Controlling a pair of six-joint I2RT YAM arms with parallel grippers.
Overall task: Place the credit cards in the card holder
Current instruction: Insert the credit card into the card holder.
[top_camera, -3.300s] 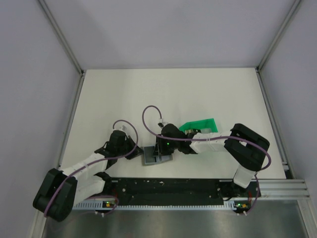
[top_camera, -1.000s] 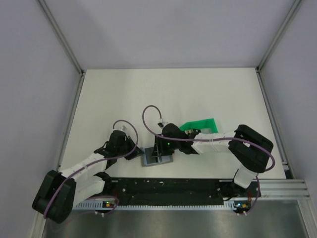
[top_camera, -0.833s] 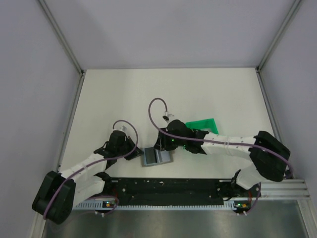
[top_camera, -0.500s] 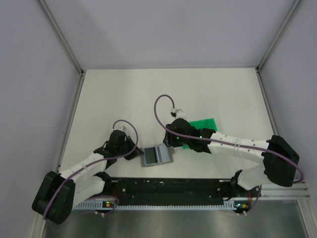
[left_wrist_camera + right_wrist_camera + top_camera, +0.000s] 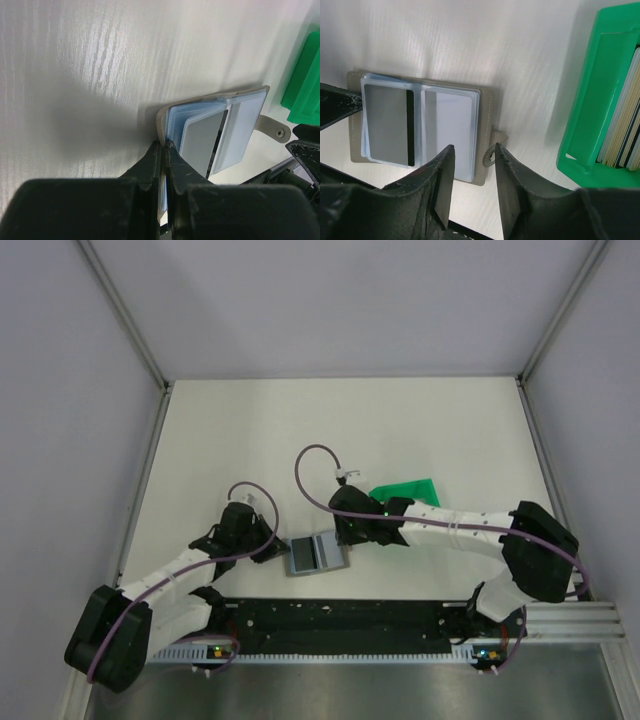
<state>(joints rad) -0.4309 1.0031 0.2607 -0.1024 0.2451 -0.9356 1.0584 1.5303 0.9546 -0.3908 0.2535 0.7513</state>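
White bench (image 5: 350,425) with pale walls on three sides, seen from overhead and from both of my wrists.

My left end effector (image 5: 164,145) is pinched almost fully closed on the left edge of the card holder (image 5: 240,122). Its two black fingers clamp the beige cover and the blue plastic sleeves between them.

My right end effector (image 5: 474,150) hangs above the holder's right-hand edge with its jaws partly apart and nothing between them. Below it, a small beige strap (image 5: 495,142) with a snap sticks out from the holder's side.

The card holder (image 5: 450,112) lies open and flat on the bench, close to the near edge and between my two arms. Its left-hand sleeve holds a grey card (image 5: 385,122) with a dark stripe along one side. The right-hand sleeve looks pale blue-white.

Further out to the right, apart from the holder, sits a bright green tray (image 5: 587,100). A stack of cards (image 5: 625,125) stands on edge inside it, packed together. From overhead, my right arm crosses in front of the tray (image 5: 405,490) and hides its near part.
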